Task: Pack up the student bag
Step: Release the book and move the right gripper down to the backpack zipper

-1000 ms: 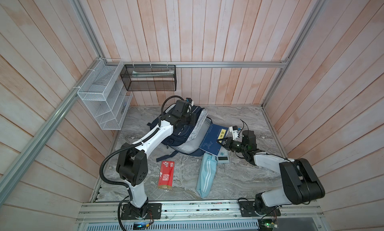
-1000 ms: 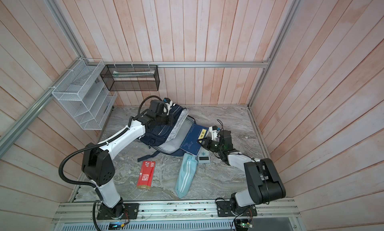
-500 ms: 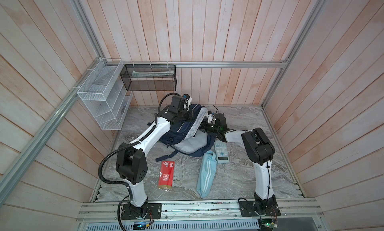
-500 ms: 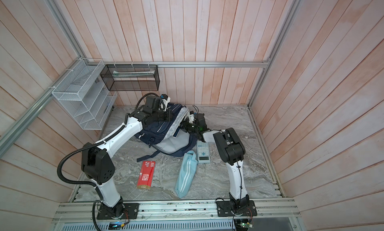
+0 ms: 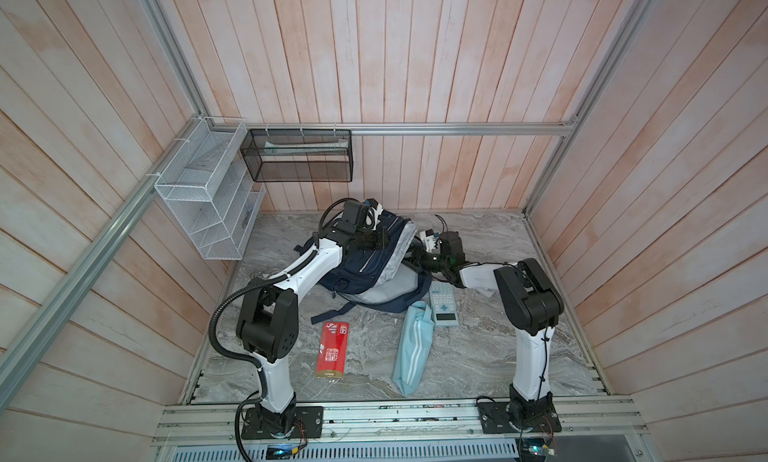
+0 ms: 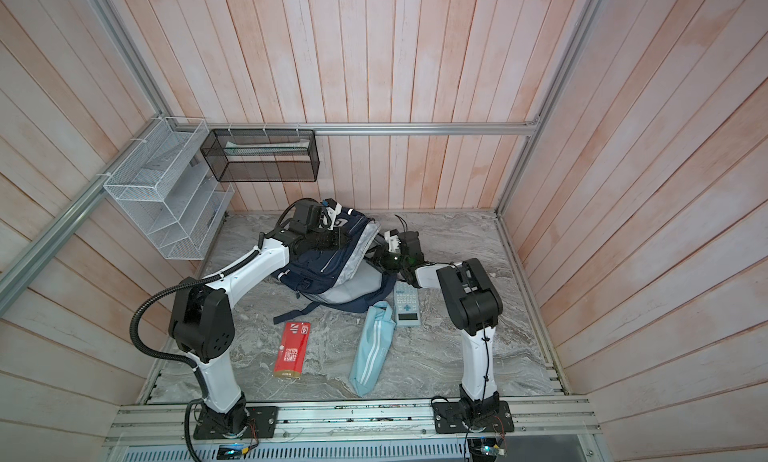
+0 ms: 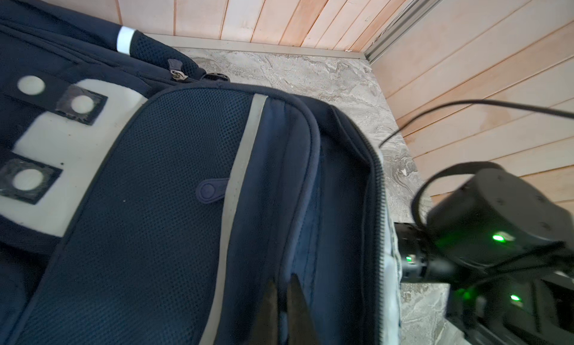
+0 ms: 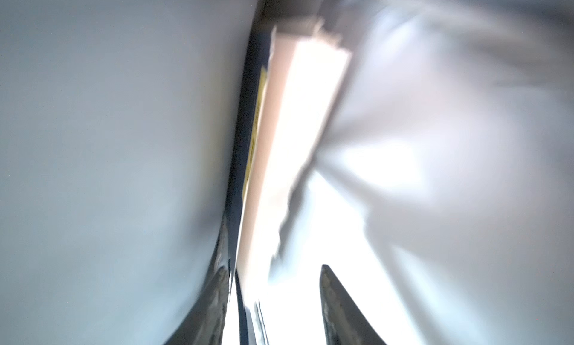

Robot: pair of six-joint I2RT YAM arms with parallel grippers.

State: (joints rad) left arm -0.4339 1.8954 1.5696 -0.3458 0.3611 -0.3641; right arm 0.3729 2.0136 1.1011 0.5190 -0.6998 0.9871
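Observation:
The navy student bag [image 5: 365,272] [image 6: 328,268] lies at the back middle of the table, its main zip open toward the right. My left gripper [image 5: 380,241] [image 7: 282,278] is shut on the fabric of the bag's upper flap beside the zip [image 7: 377,203] and holds that edge up. My right gripper [image 5: 409,258] [image 8: 273,267] reaches into the opening from the right, its jaws apart. A thin book with a dark-blue cover [image 8: 248,141] stands inside the bag close against one of the right fingers [image 8: 217,284], with pale lining blurred on both sides.
In front of the bag lie a pale calculator [image 5: 444,304], a light-blue striped pouch [image 5: 413,347] and a red box [image 5: 332,349]. A white wire rack [image 5: 208,198] and a black mesh basket [image 5: 297,160] hang at the back left. Wooden walls close in the table.
My right arm swung from the right side of the table into the bag's opening with the blue book, and its jaws have opened. The left gripper kept its hold on the flap.

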